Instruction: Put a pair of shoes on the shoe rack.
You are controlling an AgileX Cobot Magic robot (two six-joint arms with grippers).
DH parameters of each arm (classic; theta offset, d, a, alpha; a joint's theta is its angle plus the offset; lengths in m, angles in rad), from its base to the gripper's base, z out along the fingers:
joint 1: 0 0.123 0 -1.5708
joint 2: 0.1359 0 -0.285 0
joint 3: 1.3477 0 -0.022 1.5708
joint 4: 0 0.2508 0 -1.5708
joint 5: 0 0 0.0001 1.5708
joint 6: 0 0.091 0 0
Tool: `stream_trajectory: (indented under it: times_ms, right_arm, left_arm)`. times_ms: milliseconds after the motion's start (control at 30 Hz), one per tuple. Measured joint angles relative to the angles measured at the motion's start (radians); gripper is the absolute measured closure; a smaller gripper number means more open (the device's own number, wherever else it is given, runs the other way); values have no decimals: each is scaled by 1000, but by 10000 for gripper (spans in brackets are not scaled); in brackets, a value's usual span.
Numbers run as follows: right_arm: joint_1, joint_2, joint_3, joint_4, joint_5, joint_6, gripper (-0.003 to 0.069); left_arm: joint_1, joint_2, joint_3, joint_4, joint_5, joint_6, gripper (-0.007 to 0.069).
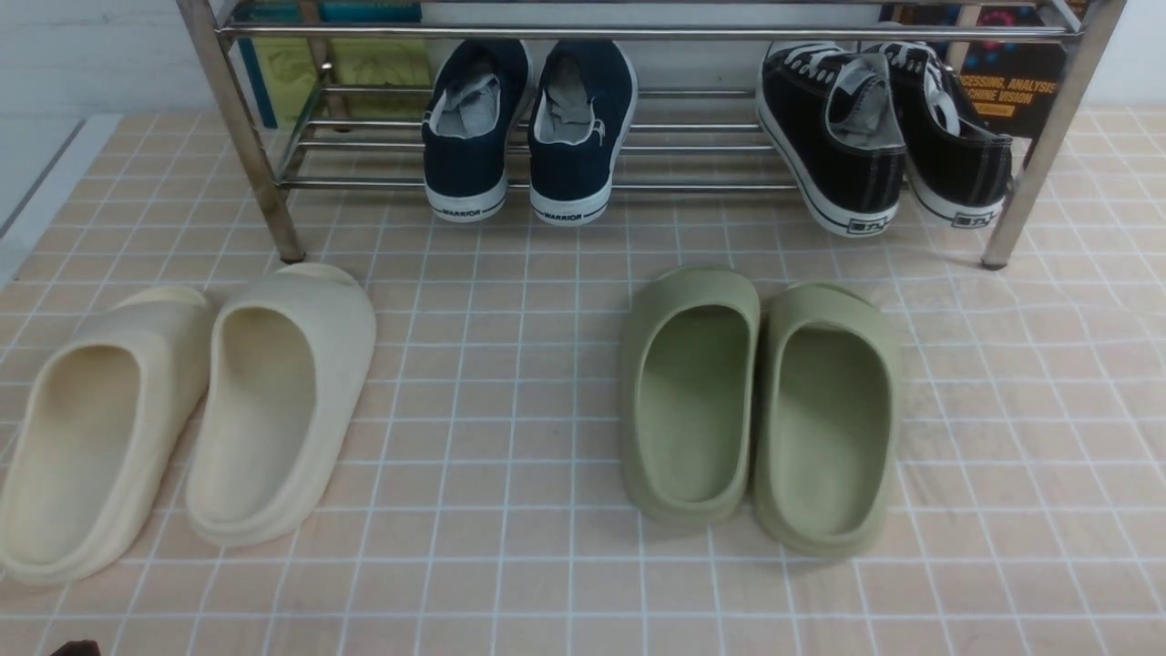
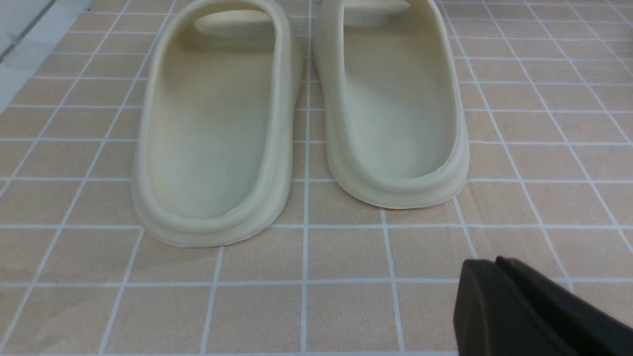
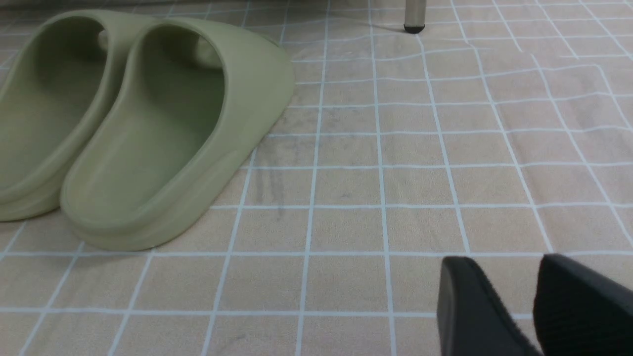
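Two navy-blue slip-on sneakers (image 1: 526, 128) with white soles marked "WARRIOR" stand side by side on the lower shelf of the chrome shoe rack (image 1: 683, 137), heels toward me. Only the tip of my left gripper shows in the front view. In the left wrist view my left gripper (image 2: 487, 264) is shut and empty, low over the tiled floor on the near side of the cream slippers. In the right wrist view my right gripper (image 3: 499, 264) has a small gap between its fingers and holds nothing, over bare tiles beside the green slippers.
Black lace-up sneakers (image 1: 879, 132) stand on the rack's right side. Cream foam slippers (image 1: 191, 410) lie on the floor at the left and show in the left wrist view (image 2: 296, 113). Olive-green slippers (image 1: 756, 401) lie right of centre and show in the right wrist view (image 3: 123, 123). A rack leg (image 3: 414, 15) stands beyond.
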Motion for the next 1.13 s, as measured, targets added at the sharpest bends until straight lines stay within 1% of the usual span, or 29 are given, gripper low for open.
stream_trajectory:
  times_ms: [567,1133]
  right_arm:
    - [0,0,0,0,0,0,412]
    - [0,0,0,0,0,0,412]
  left_arm:
    - [0,0,0,0,0,0,559]
    - [0,0,0,0,0,0,559]
